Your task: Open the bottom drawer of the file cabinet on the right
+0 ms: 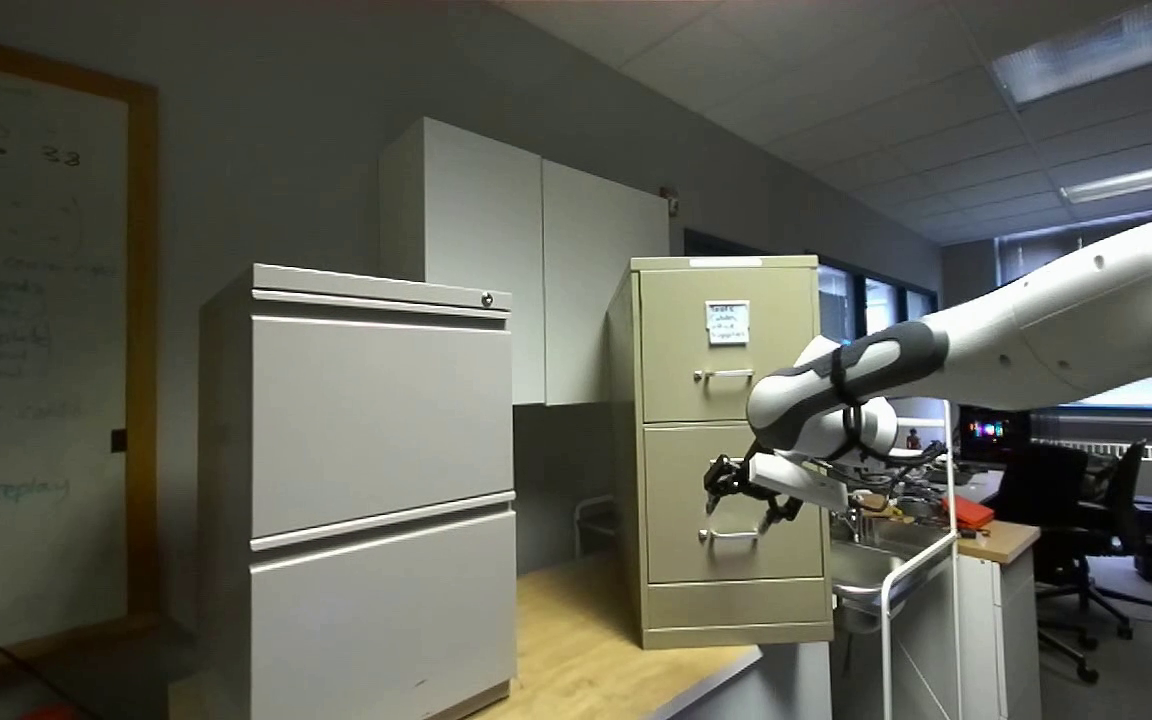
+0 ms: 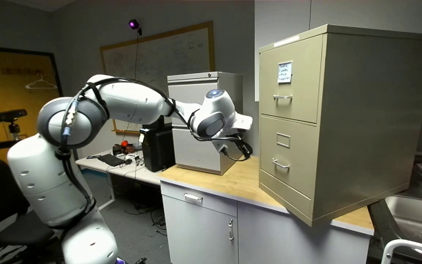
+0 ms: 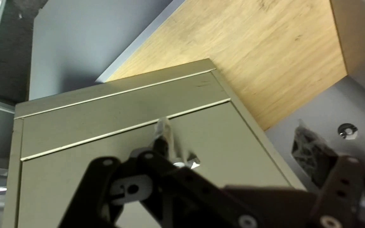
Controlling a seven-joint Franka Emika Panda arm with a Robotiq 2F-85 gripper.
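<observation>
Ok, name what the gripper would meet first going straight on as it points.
Probably the front of the bottom drawer; its handle lies near that line, and the gripper might catch that first: depth is unclear.

In an exterior view, the beige file cabinet (image 1: pixel 671 470), drawers (image 1: pixel 671 340) closed, stands on a wooden counter (image 1: pixel 576 640) (a handwritten sheet (image 1: pixel 727 323) sits near its top). The gripper (image 1: pixel 737 519), jaws spread, is at the file cabinet's lower handle (image 1: pixel 731 536), contact unclear. The robot arm (image 1: pixel 1016 340) extends from the file cabinet's right; on the file cabinet's left stands a grey cabinet (image 1: pixel 381 430).
</observation>
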